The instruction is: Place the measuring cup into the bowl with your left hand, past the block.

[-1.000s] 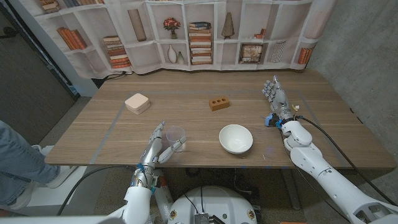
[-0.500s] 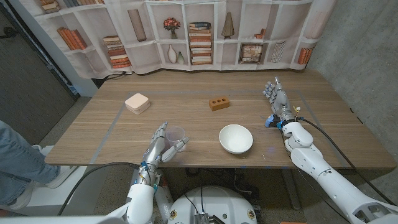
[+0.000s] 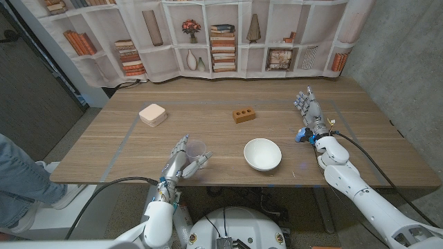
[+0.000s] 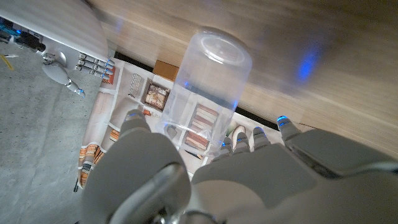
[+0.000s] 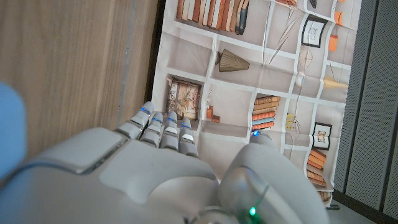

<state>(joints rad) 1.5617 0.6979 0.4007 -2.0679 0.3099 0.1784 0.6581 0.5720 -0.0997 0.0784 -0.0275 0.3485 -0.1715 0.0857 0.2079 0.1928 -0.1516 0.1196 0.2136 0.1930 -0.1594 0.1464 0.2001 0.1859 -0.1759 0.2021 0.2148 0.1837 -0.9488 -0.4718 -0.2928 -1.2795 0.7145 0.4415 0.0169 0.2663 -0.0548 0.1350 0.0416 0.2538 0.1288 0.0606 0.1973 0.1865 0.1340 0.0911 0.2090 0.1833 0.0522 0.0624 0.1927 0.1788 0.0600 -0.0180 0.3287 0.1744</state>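
- Two hands are over the wooden tabletop [image 3: 208, 111], one near the front edge, one farther back on the right.
- Left hand [image 3: 181, 160] sits at the near edge, left of centre, its fingers open around the clear measuring cup [image 3: 196, 150]; the thumb side reaches past the cup toward the bowl.
- From the left wrist view, the measuring cup [image 4: 208, 81] is a see-through plastic tumbler with fingertips [image 4: 135, 117] on one side and more on the other, but the left hand [image 4: 205, 180] is open and not gripping it. Whether the cup's base touches the wood, I cannot tell.
- White bowl [image 3: 262, 153] stands just to the right of the cup, near the front edge, apart from it and with nothing visible inside.
- Brown block [image 3: 243, 115], with holes in its top, lies farther back on the tabletop, beyond the gap between cup and bowl.
- A pale pink, rounded square object [image 3: 152, 114] rests on the left part of the tabletop, well behind the left hand.
- Right hand [image 3: 307, 111] stands on the right side, fingers stretched out, close together and pointing toward the far edge, holding nothing; it is well apart from the bowl.
- From the right wrist view, the right hand [image 5: 155, 168] has its fingers straight and side by side above the wood grain.
- A printed bookshelf backdrop [image 3: 221, 34] hangs behind the tabletop.
- At the picture's left edge, a person's leg in jeans [image 3: 17, 180] is visible.
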